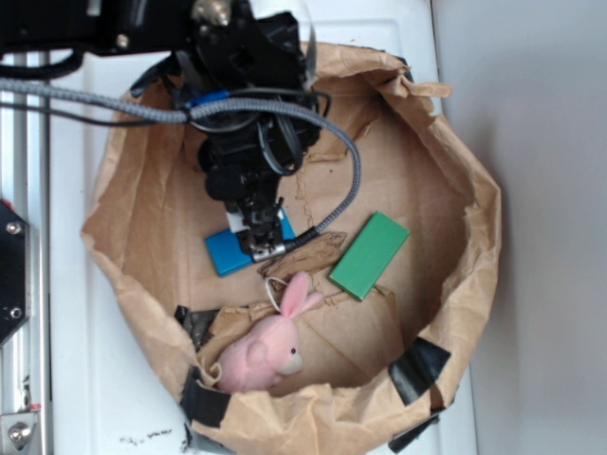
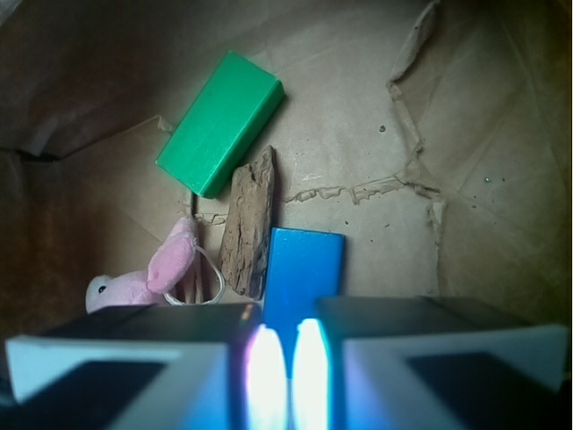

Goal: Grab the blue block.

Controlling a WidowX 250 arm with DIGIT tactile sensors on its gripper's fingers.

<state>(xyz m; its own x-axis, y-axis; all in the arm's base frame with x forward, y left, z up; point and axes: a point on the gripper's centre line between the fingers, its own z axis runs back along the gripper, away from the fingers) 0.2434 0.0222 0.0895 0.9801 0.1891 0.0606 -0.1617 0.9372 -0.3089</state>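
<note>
a: starting from the left of the overhead view, what sits in the crumpled brown paper bag [image 1: 142, 237] that serves as a bin?

b: the flat bright blue rectangular block [image 1: 226, 252] lies on the paper floor left of centre, partly under the black robot gripper [image 1: 263, 248]. below it, near the bag's lower rim, is a pink plush bunny [image 1: 264, 349] with a thin white string loop by its ears.

a: and further right?

b: a rough brown piece of bark [image 1: 308, 258] sits just beside the blue block, then a flat green rectangular block [image 1: 370, 254] lies tilted, apart from the blue one.

a: how does the gripper stand?

b: in the wrist view its two fingers [image 2: 261, 376] are close together, a narrow slit between them, with the blue block [image 2: 303, 273] running down into that slit. whether the pads truly press on it i cannot tell.
</note>
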